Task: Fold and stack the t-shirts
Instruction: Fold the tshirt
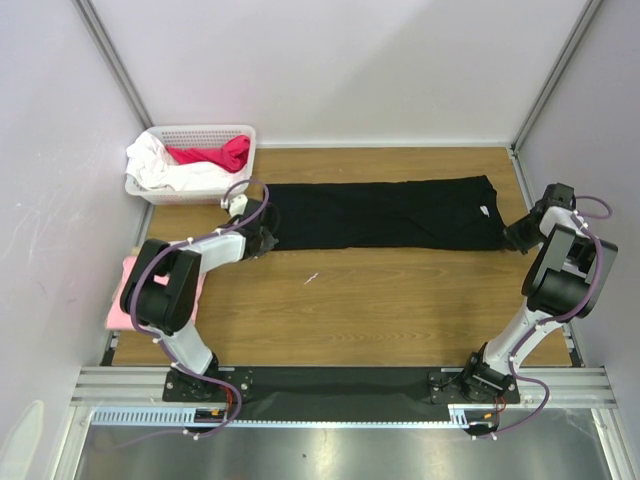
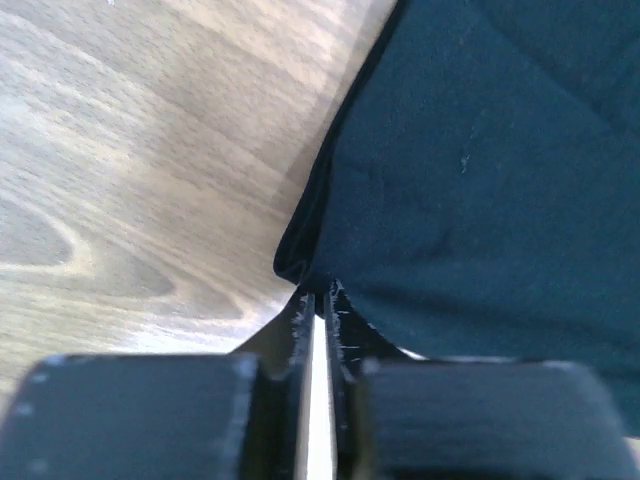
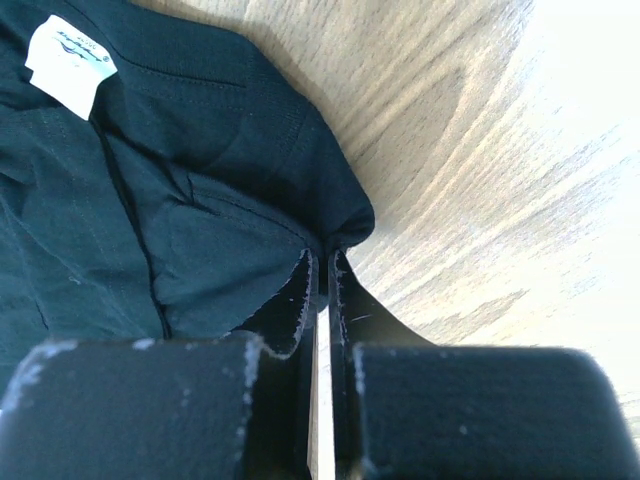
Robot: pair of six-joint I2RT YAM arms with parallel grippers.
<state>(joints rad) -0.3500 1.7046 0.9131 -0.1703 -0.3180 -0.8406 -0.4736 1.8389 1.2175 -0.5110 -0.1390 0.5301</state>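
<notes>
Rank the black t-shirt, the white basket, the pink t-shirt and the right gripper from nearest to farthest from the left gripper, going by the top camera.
1. black t-shirt: its left end is at the left gripper.
2. white basket: just behind, in the far-left corner.
3. pink t-shirt: far left, toward the arm bases.
4. right gripper: at the shirt's right end.

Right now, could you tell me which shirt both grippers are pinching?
The black t-shirt, stretched across the table; the pink one sits untouched at the left edge.
</notes>
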